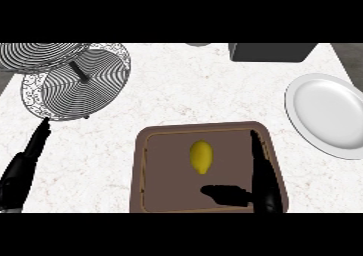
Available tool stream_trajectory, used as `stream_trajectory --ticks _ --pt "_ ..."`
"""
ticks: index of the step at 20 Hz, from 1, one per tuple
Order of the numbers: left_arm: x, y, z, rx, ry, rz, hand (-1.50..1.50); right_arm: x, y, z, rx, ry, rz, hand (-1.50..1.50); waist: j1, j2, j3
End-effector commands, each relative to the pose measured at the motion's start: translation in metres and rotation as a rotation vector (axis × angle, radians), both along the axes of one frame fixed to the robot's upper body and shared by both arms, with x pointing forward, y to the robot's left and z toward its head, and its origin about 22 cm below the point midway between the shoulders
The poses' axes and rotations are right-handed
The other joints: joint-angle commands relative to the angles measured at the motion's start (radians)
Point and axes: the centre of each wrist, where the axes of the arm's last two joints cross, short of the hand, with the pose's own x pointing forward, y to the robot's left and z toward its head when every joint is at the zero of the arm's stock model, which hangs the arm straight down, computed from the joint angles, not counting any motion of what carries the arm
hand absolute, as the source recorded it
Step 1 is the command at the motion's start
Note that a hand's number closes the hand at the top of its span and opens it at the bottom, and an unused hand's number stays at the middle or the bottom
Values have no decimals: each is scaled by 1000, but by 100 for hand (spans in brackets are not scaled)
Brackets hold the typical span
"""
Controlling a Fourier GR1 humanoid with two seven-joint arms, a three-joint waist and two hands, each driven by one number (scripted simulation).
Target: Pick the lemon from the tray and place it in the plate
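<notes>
The right robot hand (264, 192) sits nearest, low in the view over the near right part of the brown tray (163, 175). Its fingers (255, 150) are straight and stretched toward the far side along the tray's right rim, while the thumb (222, 193) juts out to the left over the tray floor. The hand is spread apart and holds nothing.

The lemon (202, 156) lies on the tray's floor, about in the middle, its long axis running near to far. It is left of the right hand's fingers and apart from them, and just beyond the thumb without touching it.

The left robot hand (21, 172) shows at the near left edge of the table (191, 95), resting with straight fingers pointing to the far side and slightly right, parted from everything and gripping nothing. Its fingertips come close to the near edge of a wire stand (73, 82), a tiered rack of round wire baskets with a dark central post that stands at the far left of the table.

The white plate (333, 117) lies at the right side of the table, farther away than the tray and well apart from the lemon; part of it runs off the right edge of the view. A dark grey box (271, 51) stands at the far edge of the pale marbled table, left of the plate.
</notes>
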Motion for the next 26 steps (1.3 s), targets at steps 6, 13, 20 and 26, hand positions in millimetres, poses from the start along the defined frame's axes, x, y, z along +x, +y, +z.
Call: stream_trajectory --ticks 6,13,20,26 --pt "7 -6 14 -11 -7 16 0 32 31 32 -79 143 109 -150 -8 0 6" --pt "-1 -6 -4 -11 -7 3 0 45 35 15 -37 169 179 -150 -6 1 6" --pt "-5 10 5 1 -7 12 0 39 21 -10 -58 214 156 -150 -9 0 6" --pt "-5 -6 2 -14 0 2 0 52 48 -26 -39 230 176 -150 -9 0 6"
